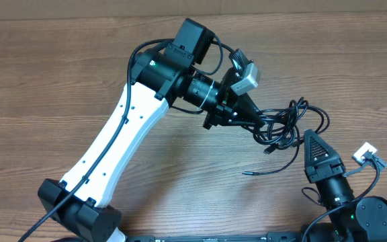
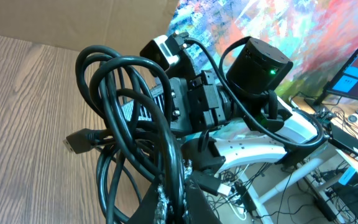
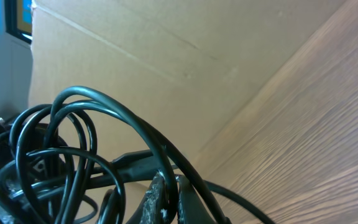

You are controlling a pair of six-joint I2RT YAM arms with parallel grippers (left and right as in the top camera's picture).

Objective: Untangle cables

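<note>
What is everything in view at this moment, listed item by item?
cables: several in one tangle, exact count unclear, black, between the two grippers, right of centre
table: one, brown wood grain, under everything
cardboard wall: one, tan, along the table's far edge
left gripper: one, black, on the white-linked arm reaching in from lower left, shut on the cables
right gripper: one, black, lower right, shut on the cables
</note>
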